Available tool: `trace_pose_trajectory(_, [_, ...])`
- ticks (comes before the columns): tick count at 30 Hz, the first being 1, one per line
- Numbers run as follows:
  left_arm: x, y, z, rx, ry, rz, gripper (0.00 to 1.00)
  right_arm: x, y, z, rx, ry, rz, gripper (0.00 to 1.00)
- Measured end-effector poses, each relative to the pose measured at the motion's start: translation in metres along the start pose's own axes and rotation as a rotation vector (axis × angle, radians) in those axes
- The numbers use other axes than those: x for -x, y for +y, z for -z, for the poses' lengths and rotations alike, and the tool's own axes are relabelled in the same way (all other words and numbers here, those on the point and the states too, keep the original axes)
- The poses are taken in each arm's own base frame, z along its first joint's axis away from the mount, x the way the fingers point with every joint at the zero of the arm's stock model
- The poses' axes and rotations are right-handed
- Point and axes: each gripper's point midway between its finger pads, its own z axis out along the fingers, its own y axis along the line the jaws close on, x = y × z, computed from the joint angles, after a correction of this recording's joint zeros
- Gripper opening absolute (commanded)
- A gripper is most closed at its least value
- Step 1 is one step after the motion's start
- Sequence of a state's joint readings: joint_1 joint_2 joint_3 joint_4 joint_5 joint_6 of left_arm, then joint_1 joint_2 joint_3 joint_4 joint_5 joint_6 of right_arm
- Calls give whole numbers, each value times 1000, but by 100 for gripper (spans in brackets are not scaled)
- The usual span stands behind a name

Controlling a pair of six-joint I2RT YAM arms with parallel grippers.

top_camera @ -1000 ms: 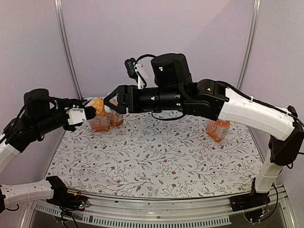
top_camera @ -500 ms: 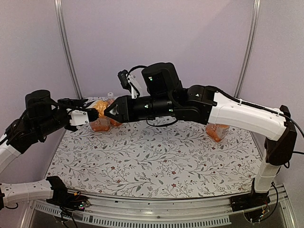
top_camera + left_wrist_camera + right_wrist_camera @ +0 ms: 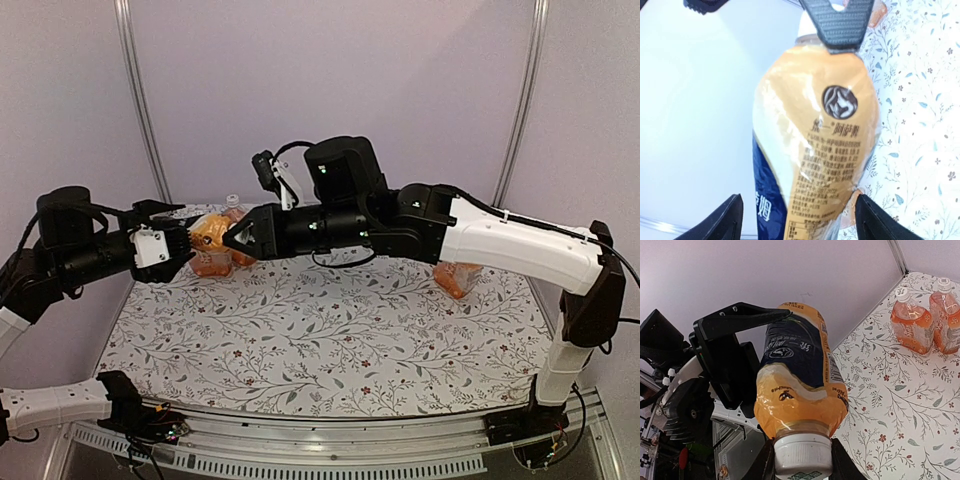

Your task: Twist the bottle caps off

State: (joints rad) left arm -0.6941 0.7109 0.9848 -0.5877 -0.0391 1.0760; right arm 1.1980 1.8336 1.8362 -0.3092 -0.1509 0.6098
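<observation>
- The top view sits high above and well back from the labelled bottle [image 3: 210,232], looking down and forward over the flowered table [image 3: 330,340].
- The left wrist view sits close at the bottle's base end, facing along it.
- The right wrist view sits close at the bottle's white cap [image 3: 802,456], facing back along it.
- All three share the bottle and the table beside it.
</observation>
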Motion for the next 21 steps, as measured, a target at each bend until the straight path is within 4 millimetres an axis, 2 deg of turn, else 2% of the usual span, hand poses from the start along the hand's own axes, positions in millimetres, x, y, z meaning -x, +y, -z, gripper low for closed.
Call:
trace_pose_trajectory(3, [6, -1, 3, -15, -31, 27, 64, 1, 2, 0, 19, 1, 0, 0])
trace_pose_trajectory(9, [8, -7, 2, -43, -42, 30, 65, 0, 8, 2, 46, 9, -1, 0])
trace_pose_trajectory(15, [6, -11, -2, -62, -30, 21, 40, -2, 11, 2, 63, 23, -1, 0])
trace_pose_trajectory(16, [6, -12, -2, -67, -30, 21, 38, -2, 11, 2, 63, 24, -1, 4])
trace_pose_trajectory(18, [5, -13, -2, -72, -28, 22, 37, -2, 9, 2, 62, 23, 2, 28])
trace_pose_trajectory(21, [4, -16, -3, -83, -24, 25, 36, -4, 6, 1, 56, 27, -3, 57])
